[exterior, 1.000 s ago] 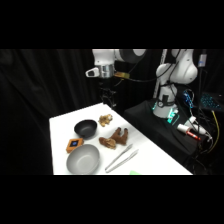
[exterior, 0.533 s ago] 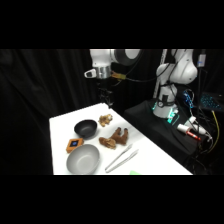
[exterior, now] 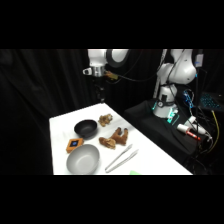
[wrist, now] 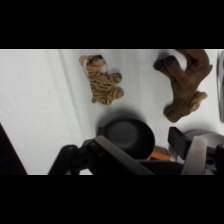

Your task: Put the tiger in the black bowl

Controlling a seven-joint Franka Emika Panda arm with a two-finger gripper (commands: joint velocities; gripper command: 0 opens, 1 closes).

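Gripper (exterior: 101,95), jaws fully open, is hovering high; descending off-centre risks grabbing brown toy (wrist: 184,84) instead of tiger (wrist: 102,80) beside black bowl (wrist: 127,135).

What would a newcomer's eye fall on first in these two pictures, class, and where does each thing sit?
Probably the striped tiger, lying alone on the white table just beyond the black bowl. Next, the white arm's gripper, hanging high above the table's far end. Then the brown toy figure, between bowl and metal tongs.
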